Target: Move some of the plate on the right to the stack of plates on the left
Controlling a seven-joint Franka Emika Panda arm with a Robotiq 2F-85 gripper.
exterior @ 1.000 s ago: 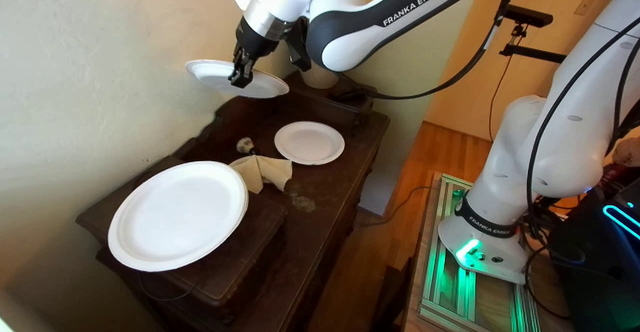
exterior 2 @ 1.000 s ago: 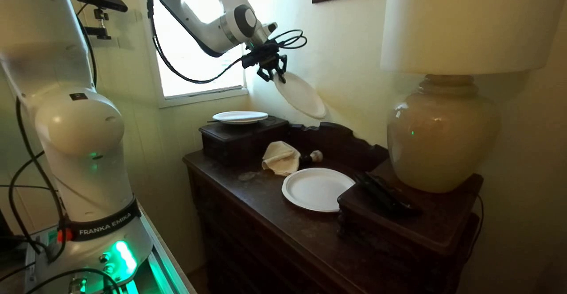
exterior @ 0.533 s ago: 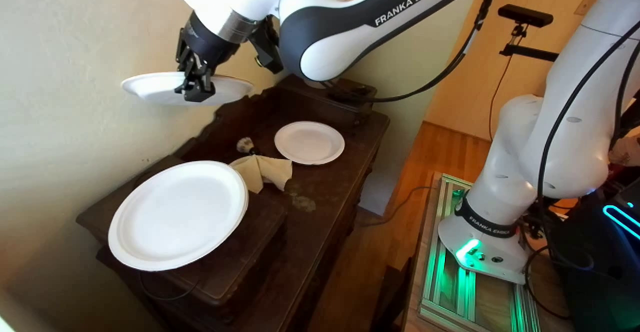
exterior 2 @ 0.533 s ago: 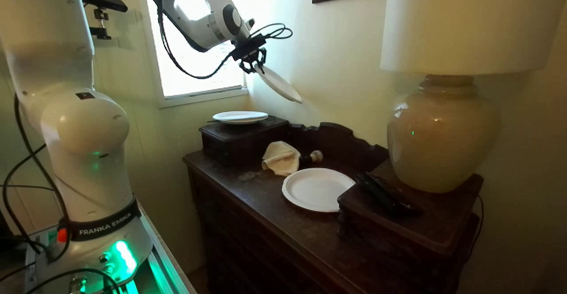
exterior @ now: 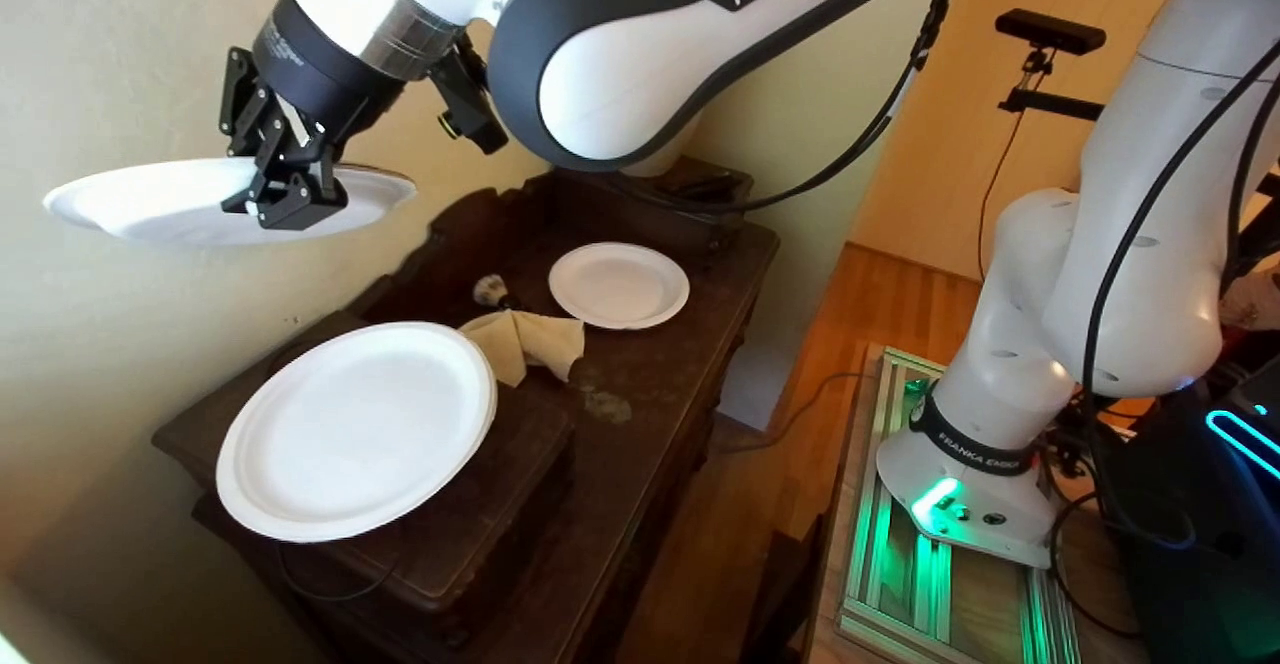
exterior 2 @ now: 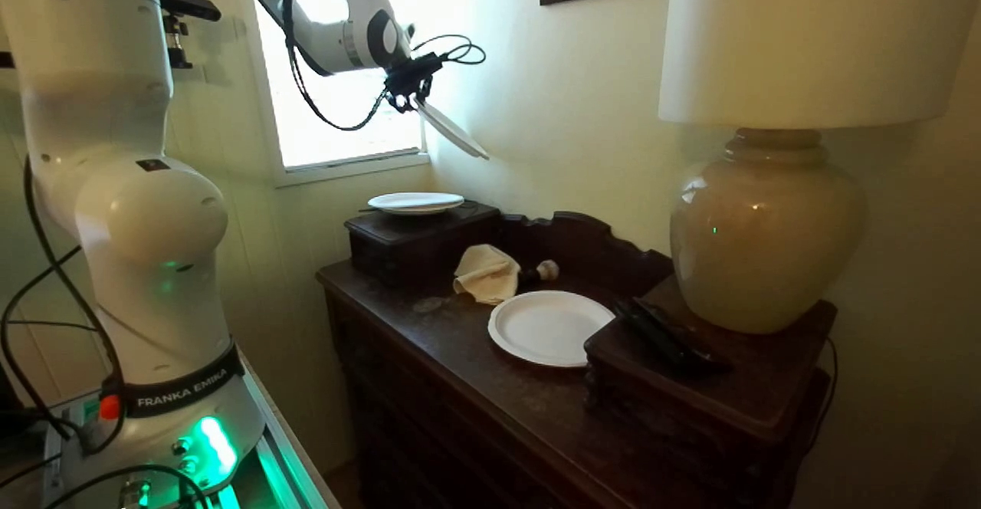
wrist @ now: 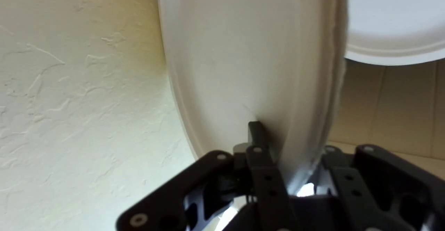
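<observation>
My gripper [exterior: 285, 202] is shut on the rim of a white paper plate [exterior: 160, 202] and holds it in the air, tilted, near the wall. In the wrist view the plate [wrist: 236, 57] runs down between the fingers; one finger [wrist: 257, 133] lies on its near face, and the other finger's tip is hidden behind it. The stack of white plates [exterior: 355, 434] lies on the raised end of the dresser, below the held plate. The stack's edge also shows in the wrist view [wrist: 396, 18]. The white plate on the right [exterior 2: 548, 329] lies flat on the lower dresser top.
A beige cloth [exterior: 540, 339] and a brush [exterior: 490, 291] lie between the stack and the right plate. A large lamp [exterior 2: 766, 241] and a black object [exterior 2: 667, 340] stand on the right raised end. The wall [wrist: 87, 85] is close beside the held plate.
My gripper has carried the held plate leftward in both exterior views, toward the side of the stack. The held plate shows more edge-on. The stack and the right plate have not moved.
</observation>
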